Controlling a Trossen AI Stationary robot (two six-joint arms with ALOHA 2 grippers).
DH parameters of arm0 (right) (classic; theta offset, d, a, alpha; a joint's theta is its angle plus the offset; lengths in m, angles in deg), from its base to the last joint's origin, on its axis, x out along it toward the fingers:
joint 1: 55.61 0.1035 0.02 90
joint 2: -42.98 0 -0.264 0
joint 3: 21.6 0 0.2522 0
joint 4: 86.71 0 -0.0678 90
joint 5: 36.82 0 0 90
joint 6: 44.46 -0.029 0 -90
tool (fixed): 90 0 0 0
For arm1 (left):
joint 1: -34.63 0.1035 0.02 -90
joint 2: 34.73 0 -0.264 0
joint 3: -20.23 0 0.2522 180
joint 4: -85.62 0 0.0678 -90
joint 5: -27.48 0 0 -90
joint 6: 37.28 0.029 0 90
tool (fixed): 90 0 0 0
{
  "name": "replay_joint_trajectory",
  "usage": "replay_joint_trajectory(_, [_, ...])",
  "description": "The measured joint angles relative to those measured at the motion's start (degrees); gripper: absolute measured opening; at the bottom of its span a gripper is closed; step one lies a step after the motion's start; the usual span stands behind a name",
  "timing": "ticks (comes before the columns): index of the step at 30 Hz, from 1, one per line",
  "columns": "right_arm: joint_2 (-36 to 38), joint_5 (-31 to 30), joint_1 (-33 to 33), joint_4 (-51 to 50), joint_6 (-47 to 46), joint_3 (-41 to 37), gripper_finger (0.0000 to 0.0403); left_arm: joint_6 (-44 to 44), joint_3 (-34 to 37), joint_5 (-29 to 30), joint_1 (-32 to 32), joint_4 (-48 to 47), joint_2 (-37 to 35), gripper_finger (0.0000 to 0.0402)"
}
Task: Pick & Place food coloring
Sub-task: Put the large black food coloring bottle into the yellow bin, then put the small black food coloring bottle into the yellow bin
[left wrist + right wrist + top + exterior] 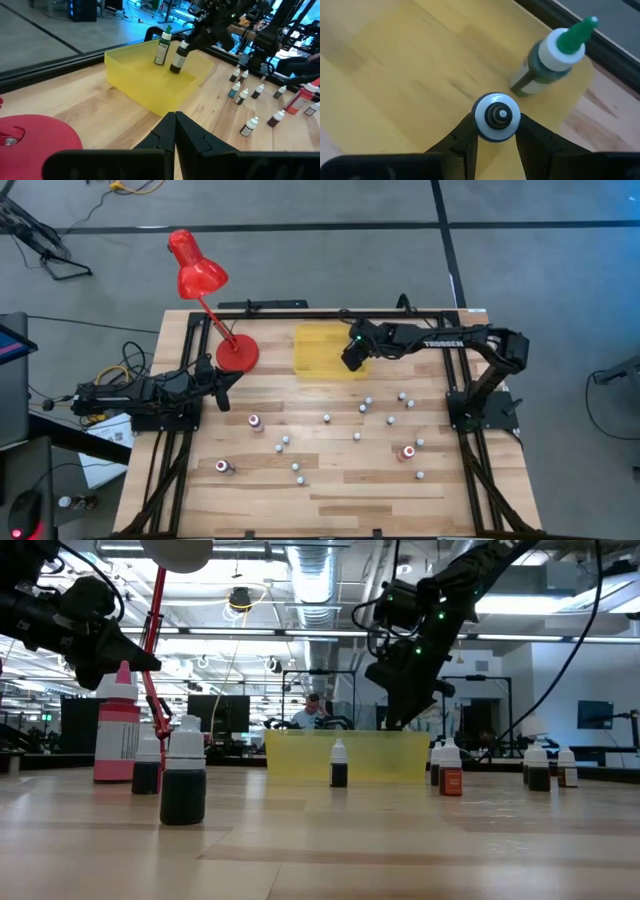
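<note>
A yellow tray (pixel 320 348) lies at the table's far middle. Inside it a green-capped food coloring bottle (pixel 552 57) stands upright on its base. My right gripper (pixel 496 131) hovers over the tray's right part, shut on a dark food coloring bottle (pixel 178 57) with a white cap. Several more small bottles (pixel 327 418) stand scattered on the wooden table nearer the front. My left gripper (pixel 175 125) rests shut at the table's left side, beside the red lamp's base (pixel 237 353), and holds nothing. My right gripper pinches the dark bottle at its white cap (pixel 479 120) between its two fingers (pixel 462 137), one on each side. The fingers slant down from the table's right. The bottle hangs below them, slightly tilted, inside the tray; whether its base touches the tray floor I cannot tell.
A red desk lamp (pixel 198 272) leans over the table's far left corner. Black frame rails (pixel 290 310) run along the table's far and side edges. In the low view, bottles (pixel 183 785) stand close to the front edge. A person sits in the room beyond the table.
</note>
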Motion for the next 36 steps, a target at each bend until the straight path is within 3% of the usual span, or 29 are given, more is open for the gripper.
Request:
replay_joint_trajectory(16, [-0.50, 0.23, -0.01, -0.34, 1.37, 0.29, 0.0117, -0.01, 0.00, -0.06, 0.00, -0.02, 0.00, 0.0000])
replay_joint_trajectory(26, [0.24, 0.49, -0.13, -17.07, 1.73, 10.59, 0.0235, 0.01, 0.00, -0.03, 0.00, -0.02, 0.00, 0.0000])
replay_joint_trajectory(36, [0.35, 0.47, 4.40, -41.16, 0.23, 22.81, 0.0233, -1.15, 0.00, -0.03, 0.00, -0.02, 0.00, 0.0000])
